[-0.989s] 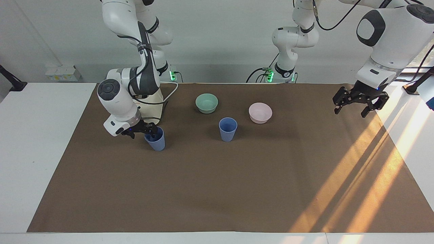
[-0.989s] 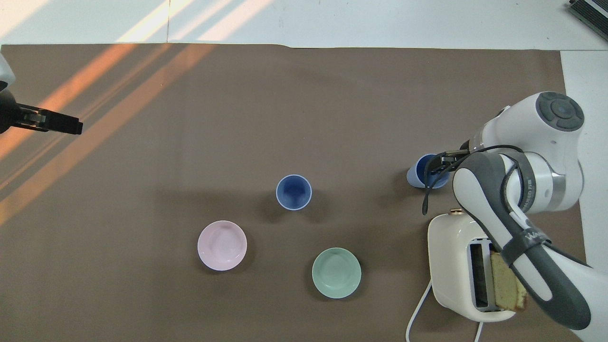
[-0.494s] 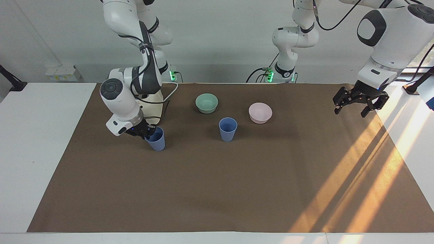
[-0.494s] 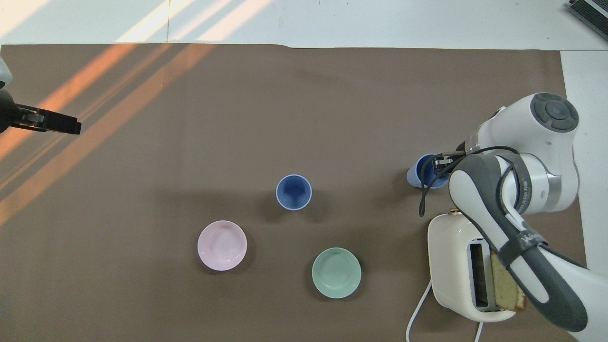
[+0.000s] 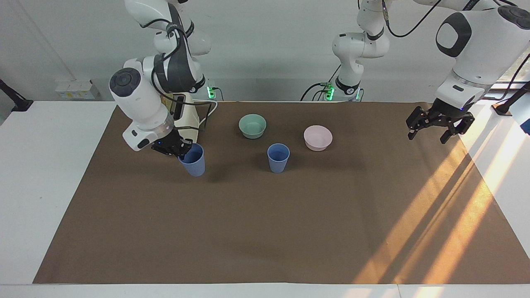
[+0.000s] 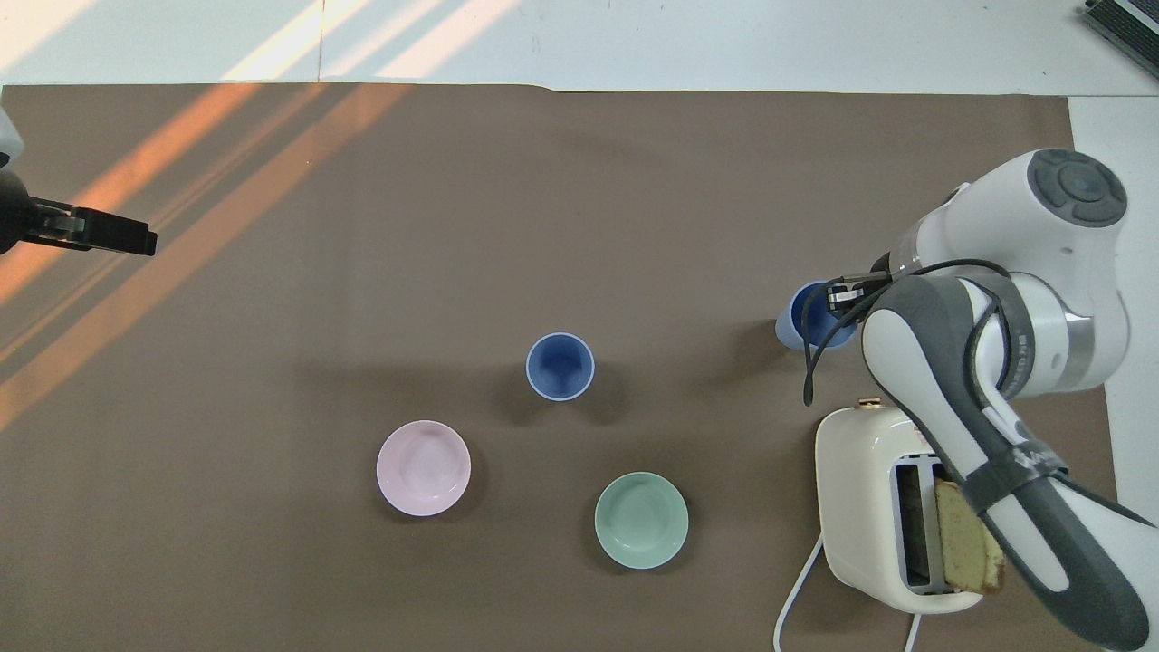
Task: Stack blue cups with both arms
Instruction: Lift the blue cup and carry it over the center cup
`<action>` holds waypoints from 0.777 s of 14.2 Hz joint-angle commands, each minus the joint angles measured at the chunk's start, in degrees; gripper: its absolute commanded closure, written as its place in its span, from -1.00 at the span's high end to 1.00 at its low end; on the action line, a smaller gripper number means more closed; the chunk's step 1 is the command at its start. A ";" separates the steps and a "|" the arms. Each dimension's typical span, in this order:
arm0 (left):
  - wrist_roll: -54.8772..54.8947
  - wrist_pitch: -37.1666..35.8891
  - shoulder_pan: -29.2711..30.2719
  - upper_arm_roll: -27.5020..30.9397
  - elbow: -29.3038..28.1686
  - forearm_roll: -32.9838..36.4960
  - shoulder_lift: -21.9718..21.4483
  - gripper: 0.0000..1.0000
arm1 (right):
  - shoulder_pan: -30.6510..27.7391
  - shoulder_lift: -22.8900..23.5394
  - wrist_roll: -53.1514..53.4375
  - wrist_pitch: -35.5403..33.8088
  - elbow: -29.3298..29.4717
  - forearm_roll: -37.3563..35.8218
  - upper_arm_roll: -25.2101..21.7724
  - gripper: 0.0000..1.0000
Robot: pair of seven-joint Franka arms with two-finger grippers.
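Periwinkle plastic, the held blue cup (image 5: 193,159) hangs mouth-up, its long axis tilted, pinched at the rim by the right gripper (image 5: 179,150) over the brown mat (image 5: 265,231) beside the white toaster (image 5: 185,120). The standing blue cup (image 5: 278,157) is upright, between and farther out than the mint-green bowl (image 5: 252,125) and pink bowl (image 5: 318,137). The left gripper (image 5: 438,124) waits, fingers spread.

From overhead, the toaster (image 6: 869,507) holds a bread slice (image 6: 969,548); both bowls and the standing cup (image 6: 560,366) look empty.

White table (image 5: 49,174) under brown mat (image 5: 265,231): cup (image 5: 278,157), bowls, toaster (image 6: 860,507).
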 commanded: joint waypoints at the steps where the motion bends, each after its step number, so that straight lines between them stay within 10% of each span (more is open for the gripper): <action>1: 0.39 -1.15 0.85 -0.57 0.27 -0.56 -0.01 1.00 | 3.21 0.16 4.21 -3.80 6.31 0.97 1.69 -1.00; 11: 0.21 -3.25 0.59 -0.57 0.27 0.06 -0.27 1.00 | 22.65 5.25 30.15 -1.53 15.48 0.53 2.48 -1.00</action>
